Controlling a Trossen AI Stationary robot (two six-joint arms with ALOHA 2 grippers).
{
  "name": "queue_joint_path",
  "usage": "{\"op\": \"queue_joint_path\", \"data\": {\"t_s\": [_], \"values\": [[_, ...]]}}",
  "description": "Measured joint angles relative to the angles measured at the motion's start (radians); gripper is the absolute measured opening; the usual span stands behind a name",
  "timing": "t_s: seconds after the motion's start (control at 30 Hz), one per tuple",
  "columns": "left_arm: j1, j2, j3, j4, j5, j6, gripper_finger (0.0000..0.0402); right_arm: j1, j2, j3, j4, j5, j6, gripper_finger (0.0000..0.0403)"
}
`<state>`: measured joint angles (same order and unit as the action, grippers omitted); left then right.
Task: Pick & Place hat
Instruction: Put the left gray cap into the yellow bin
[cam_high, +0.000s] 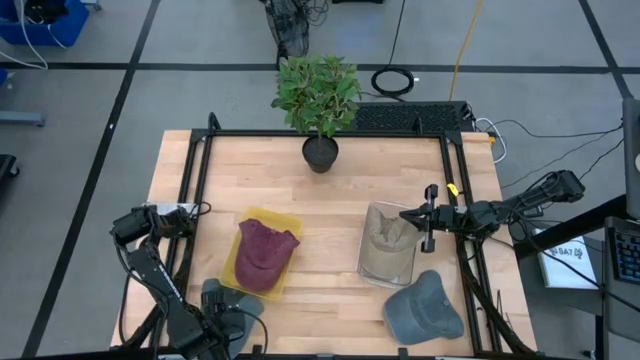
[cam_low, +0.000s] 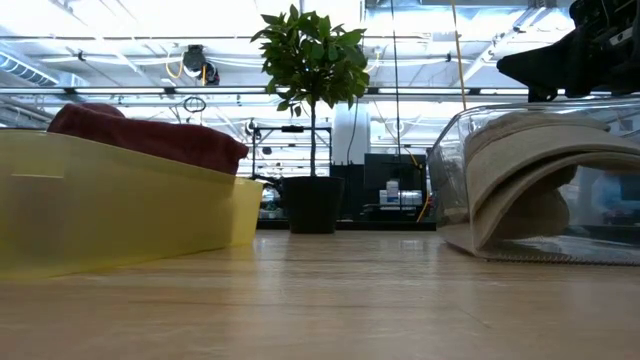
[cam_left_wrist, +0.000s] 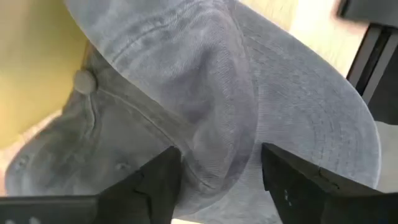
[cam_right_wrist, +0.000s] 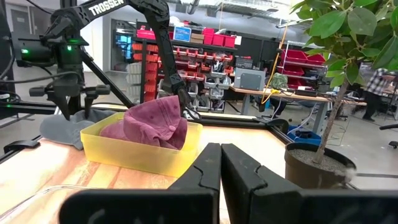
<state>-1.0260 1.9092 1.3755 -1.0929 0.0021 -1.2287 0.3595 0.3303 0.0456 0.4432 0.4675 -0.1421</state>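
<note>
My arms are dark, near-black, built of slim links with bulkier joints, and black cables loop along them. My left pincer (cam_left_wrist: 217, 180) ends in two broad matte-black fingers (cam_left_wrist: 155, 186) with flat, angular faces. My right pincer (cam_right_wrist: 221, 165) has the same black wedge-shaped fingers, and white TROSSEN lettering runs along my left arm's link.

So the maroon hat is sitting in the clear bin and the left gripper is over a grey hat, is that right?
Not quite. The maroon hat sits in the yellow bin, as the high view shows; the clear bin holds a beige hat. The left gripper is indeed over a grey hat.
</note>
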Motion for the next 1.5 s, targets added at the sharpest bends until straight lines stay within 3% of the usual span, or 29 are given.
{"op": "queue_joint_path", "data": {"t_s": [0.17, 0.33, 0.4, 0.63, 0.83, 0.97, 1.03, 1.27, 1.5], "values": [[0.000, 0.000, -0.003, 0.001, 0.019, -0.011, 0.0146, 0.000, 0.000, 0.000, 0.000, 0.000, 0.000, 0.0000], [0.013, 0.000, 0.001, -0.006, 0.102, 0.042, 0.0034, 0.000, 0.000, 0.000, 0.000, 0.000, 0.000, 0.0000], [0.023, 0.001, 0.017, -0.015, 0.141, 0.072, 0.0014, 0.000, 0.000, 0.000, 0.000, 0.000, 0.000, 0.0000], [0.048, 0.003, 0.200, -0.217, 0.155, 0.154, 0.0007, 0.000, 0.000, 0.000, 0.000, 0.000, 0.000, 0.0000], [0.051, 0.003, 0.407, -0.463, -0.079, 0.312, 0.0006, 0.000, 0.000, 0.000, 0.000, 0.000, 0.000, 0.0000], [0.087, -0.013, 0.457, -0.478, -0.257, 0.514, 0.0006, 0.000, 0.000, 0.000, 0.001, 0.000, -0.001, 0.0000], [0.130, -0.018, 0.461, -0.471, -0.330, 0.595, 0.0005, 0.000, 0.000, 0.000, 0.002, 0.000, -0.001, 0.0000], [0.312, -0.018, 0.359, -0.476, -0.345, 0.909, 0.0005, 0.000, 0.000, 0.000, 0.009, 0.000, -0.004, 0.0000], [0.412, -0.032, 0.210, -0.479, -0.310, 0.988, 0.0005, 0.000, 0.000, 0.000, 0.009, 0.000, -0.026, 0.0000]]}}
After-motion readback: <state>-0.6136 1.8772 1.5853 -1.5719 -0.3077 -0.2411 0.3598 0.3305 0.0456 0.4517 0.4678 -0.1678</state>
